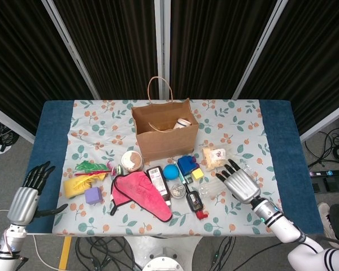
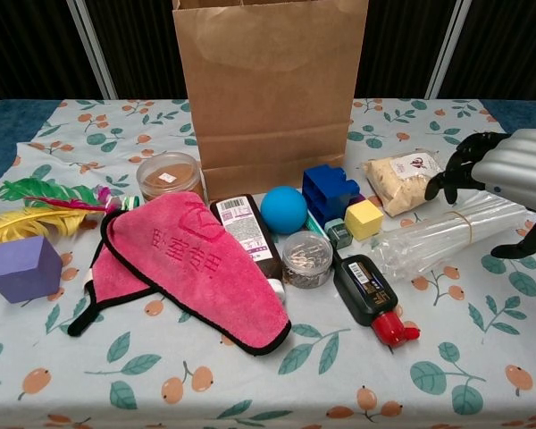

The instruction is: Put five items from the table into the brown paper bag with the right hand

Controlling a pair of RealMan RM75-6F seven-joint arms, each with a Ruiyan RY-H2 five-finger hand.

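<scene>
The brown paper bag [image 1: 165, 131] [image 2: 272, 89] stands open at the table's middle back, with a pale item [image 1: 183, 122] lying inside. My right hand [image 1: 238, 182] [image 2: 509, 174] hovers open, fingers spread, over the right end of a clear bundle of plastic tubes [image 1: 217, 186] [image 2: 447, 234], holding nothing. A snack packet [image 1: 214, 157] [image 2: 403, 180] lies just behind it. Blue ball [image 2: 283, 209], blue block [image 2: 329, 190], yellow cube [image 2: 364, 219], dark bottle with a red cap [image 2: 369, 293] and brown bottle [image 2: 247, 234] lie in front of the bag. My left hand [image 1: 27, 197] hangs open off the table's left edge.
A pink cloth [image 2: 196, 268], a purple cube [image 2: 20, 268], a feather toy [image 2: 45, 204], a round brown-lidded jar [image 2: 169, 175] and a small clear jar [image 2: 307, 257] crowd the front left and middle. The flowered tablecloth [image 1: 254, 127] shows bare patches at the right.
</scene>
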